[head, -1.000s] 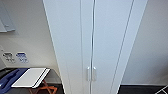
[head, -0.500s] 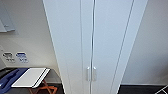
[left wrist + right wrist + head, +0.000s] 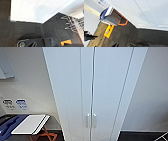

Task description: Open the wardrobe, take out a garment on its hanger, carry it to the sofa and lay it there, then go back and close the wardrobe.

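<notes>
From the white-topped folding stand (image 3: 30,124) at left to the wardrobe (image 3: 92,84) ahead, nothing has shifted over the last second: both doors stay shut, opening not begun, and either end effector's state I cannot tell.

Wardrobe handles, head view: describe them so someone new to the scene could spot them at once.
Start from the tall white wardrobe that fills the middle of the head view, both doors shut. Follow the dark centre seam down to the lower part of the doors. The handles are two small white vertical bars, one on each side of that seam, the only raised parts on the flat panels.
</notes>
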{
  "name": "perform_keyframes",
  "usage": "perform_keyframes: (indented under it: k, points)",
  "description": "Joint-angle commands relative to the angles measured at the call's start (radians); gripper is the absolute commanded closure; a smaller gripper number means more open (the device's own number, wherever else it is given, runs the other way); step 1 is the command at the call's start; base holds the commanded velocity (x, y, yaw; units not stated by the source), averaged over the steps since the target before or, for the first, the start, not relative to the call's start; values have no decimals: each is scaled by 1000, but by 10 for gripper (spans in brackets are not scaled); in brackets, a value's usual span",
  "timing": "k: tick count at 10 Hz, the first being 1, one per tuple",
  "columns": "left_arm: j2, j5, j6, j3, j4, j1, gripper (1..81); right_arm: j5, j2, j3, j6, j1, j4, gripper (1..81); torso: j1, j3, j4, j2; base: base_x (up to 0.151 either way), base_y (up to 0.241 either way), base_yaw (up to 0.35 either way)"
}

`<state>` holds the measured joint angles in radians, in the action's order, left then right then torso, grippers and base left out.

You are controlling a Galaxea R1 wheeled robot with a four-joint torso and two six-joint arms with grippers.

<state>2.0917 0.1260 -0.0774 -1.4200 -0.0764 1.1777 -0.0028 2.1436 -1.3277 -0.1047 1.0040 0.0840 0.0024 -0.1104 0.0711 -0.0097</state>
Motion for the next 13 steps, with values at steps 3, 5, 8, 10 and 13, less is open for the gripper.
perform_keyframes:
  k: [3,5,8,10,13]
  points:
    - [-96,-209,19,65,-95,-362,10,-115,-34,96,10,-386,131,10,0,-1,0,0,0,0,0]
    - [-74,-294,21,59,-124,-479,10,-135,-6,61,51,-464,135,10,1,-2,0,1,0,0,0]
    - [-38,-351,27,39,-148,-618,10,-200,86,-17,97,-570,135,10,2,-2,0,2,0,0,0]
    - [-5,-353,38,-6,-169,-690,10,-241,138,-53,118,-642,135,10,3,-3,0,3,0,0,0]
    - [90,-423,51,-102,-178,-784,10,-252,193,-103,146,-712,135,10,3,-3,0,3,0,0,0]
